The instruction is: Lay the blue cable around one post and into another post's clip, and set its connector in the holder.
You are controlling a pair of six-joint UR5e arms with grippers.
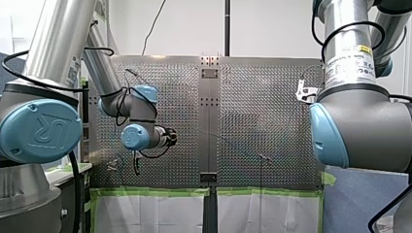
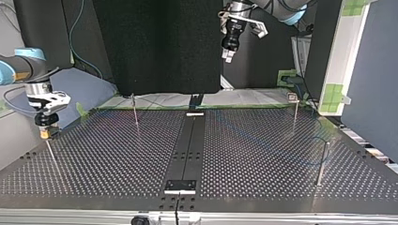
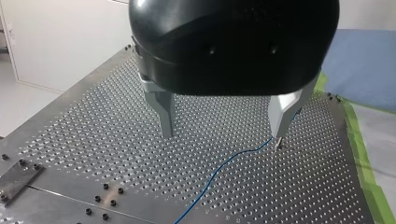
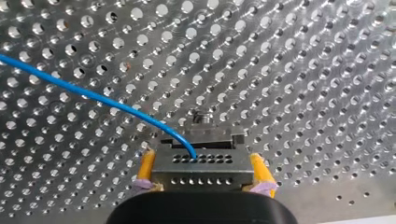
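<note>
Blue thin cable: right gripper pinches its grey metal connector, probably going into the holder next; left gripper is spread wide.

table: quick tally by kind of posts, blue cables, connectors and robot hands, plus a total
posts: 4
blue cable: 1
connector: 1
hands, my left hand and my right hand: 2
total: 8
</note>
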